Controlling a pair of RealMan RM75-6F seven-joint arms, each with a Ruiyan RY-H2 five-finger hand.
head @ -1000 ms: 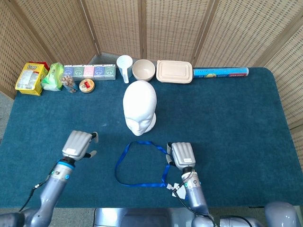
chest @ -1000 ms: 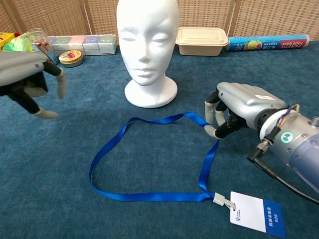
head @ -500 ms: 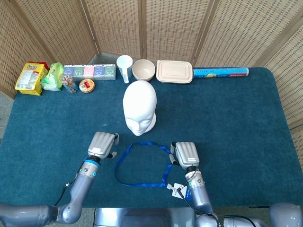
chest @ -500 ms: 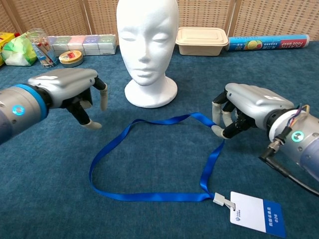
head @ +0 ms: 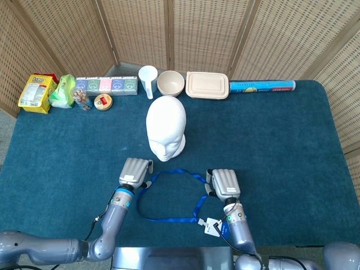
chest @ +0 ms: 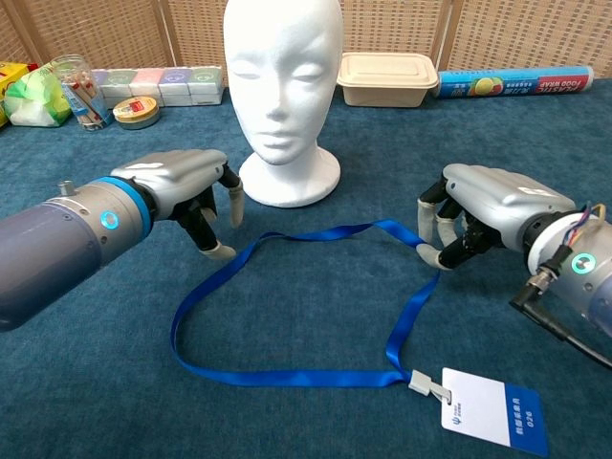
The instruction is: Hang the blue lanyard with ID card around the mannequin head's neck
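While the blue lanyard [chest: 287, 296] lies looped flat on the surface [head: 281, 140] in front of the mannequin head [chest: 283, 91], your right hand [chest: 483, 215] pinches its strap at the right bend. Your left hand [chest: 186, 196] hovers by the loop's left side, fingers [chest: 214, 251] curled downward, holding nothing. Its ID card [chest: 490, 410] rests near the front edge.

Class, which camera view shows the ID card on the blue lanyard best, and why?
The chest view: the ID card lies flat and unobstructed near the bottom edge, clip and blue band visible. In the head view the card is small and partly hidden beside the right arm, below the right hand.
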